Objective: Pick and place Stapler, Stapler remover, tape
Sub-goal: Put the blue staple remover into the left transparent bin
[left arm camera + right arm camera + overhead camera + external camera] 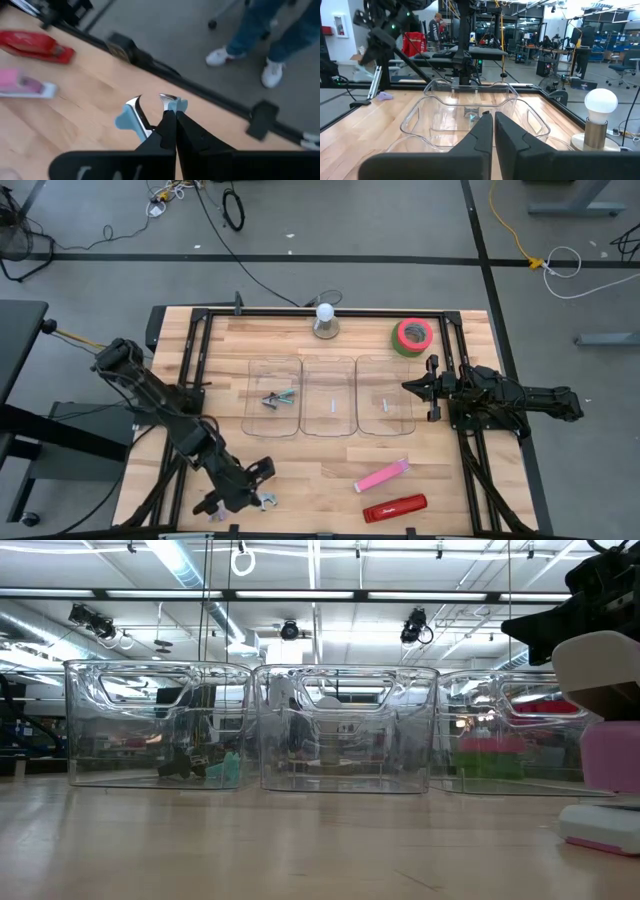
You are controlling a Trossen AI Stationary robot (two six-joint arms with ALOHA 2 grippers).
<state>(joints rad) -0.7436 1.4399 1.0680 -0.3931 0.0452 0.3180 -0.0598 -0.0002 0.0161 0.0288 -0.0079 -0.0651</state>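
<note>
My left gripper (256,498) hovers near the table's near edge, left of centre, and is shut on a blue-and-silver stapler remover (131,118). A red stapler (394,508) lies flat by the near edge, and a pink stapler (382,476) lies a little farther in. The green tape (412,336), with a red roll on top, lies flat at the far right. My right gripper (408,387) waits shut and level beside the right-hand bin. My left gripper pinches the stapler remover between its two fingers (167,131), near the part where the two blue halves meet; the fingers hide the exact spot. One blue wing (179,105) shows just past the fingertips. The fingers slant down toward the near edge. The remover looks lifted clear, claws pointing away from the gripper.
Three clear bins (329,425) stand in a row mid-table; the left one (255,420) holds a small metal-and-teal object (280,397). A white bulb on a round base (325,320) stands at the far edge. A person's legs (260,35) show beyond the near edge.
</note>
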